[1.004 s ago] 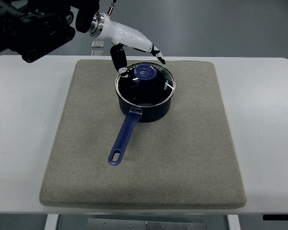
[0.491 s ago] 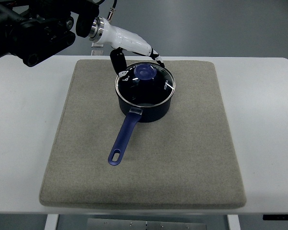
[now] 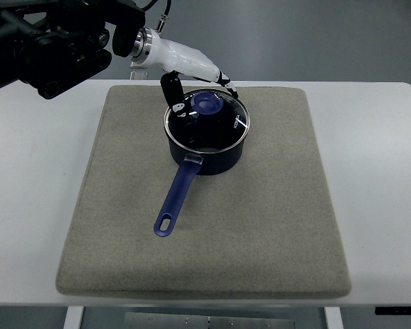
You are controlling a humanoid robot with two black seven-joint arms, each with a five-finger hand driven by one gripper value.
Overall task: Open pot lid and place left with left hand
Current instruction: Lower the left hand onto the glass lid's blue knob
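Observation:
A dark blue saucepan stands on the grey mat, its blue handle pointing toward the front left. A glass lid with a blue knob sits on the pan. My left hand, white with black fingers, comes in from the upper left and hovers over the far side of the lid. Its thumb hangs left of the knob and the other fingertips are at the far right; the fingers are spread around the knob without closing on it.
The mat lies on a white table. My dark arm fills the upper left corner. Bare mat lies left of the pan.
My left hand has shifted slightly right and down, nearer to the knob. Pan and lid have not moved.

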